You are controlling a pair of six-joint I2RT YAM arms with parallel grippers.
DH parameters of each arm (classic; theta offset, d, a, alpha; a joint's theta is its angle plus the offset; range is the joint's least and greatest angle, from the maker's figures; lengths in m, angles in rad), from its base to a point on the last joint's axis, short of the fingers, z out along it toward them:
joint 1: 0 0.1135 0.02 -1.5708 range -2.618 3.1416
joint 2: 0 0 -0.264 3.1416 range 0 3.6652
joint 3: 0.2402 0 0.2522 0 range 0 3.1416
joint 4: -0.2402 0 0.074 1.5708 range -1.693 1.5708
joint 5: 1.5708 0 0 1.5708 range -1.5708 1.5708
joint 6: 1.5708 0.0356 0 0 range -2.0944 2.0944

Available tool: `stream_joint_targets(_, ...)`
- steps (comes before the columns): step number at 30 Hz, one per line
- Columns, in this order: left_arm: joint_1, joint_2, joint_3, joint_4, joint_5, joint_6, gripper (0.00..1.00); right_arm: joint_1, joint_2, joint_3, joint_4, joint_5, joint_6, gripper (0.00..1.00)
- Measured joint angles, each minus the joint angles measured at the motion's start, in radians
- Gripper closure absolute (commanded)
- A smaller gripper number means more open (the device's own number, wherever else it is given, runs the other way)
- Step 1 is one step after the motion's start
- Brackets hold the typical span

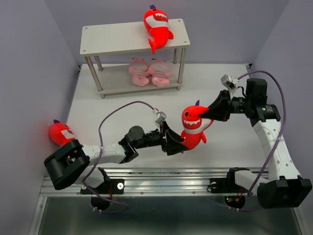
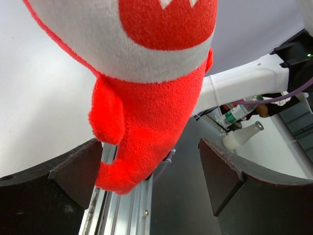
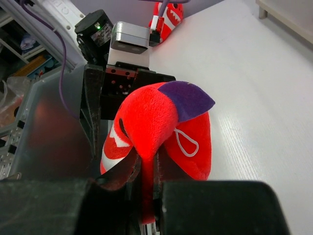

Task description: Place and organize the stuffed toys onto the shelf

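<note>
The shelf [image 1: 134, 39] stands upper centre. The shark [image 1: 194, 128] hangs mid-frame, head fold clamped in the right pincer [image 1: 209, 113]; left pincer [image 2: 154, 176] stands apart around its tail. Risk: thin pinch may slip, dropping it onto the counter [image 1: 234, 147]

The shelf [image 1: 112, 39], far edge: red shark [image 1: 157, 27] on top, two pink pigs [image 1: 149, 72] below. A second shark [image 1: 194, 128] hanging from the right pincer, a third shark [image 1: 60, 132] at the left edge.

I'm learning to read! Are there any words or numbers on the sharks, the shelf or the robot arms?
No readable words or numbers anywhere.
Label on the bottle, left wrist view: too blurred to read.
On the held shark and the shelf: no writing shows.
</note>
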Motion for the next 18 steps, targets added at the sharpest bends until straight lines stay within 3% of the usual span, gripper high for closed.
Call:
stream_joint_targets(9,0.002,0.069,0.000,0.111,0.025,-0.072,0.09,0.000,0.024,0.060,0.003,-0.034,0.042,0.99)
stream_joint_targets(18,0.003,0.084,0.000,0.143,0.027,-0.163,0.26,0.000,0.023,0.068,0.010,-0.050,0.038,0.98)
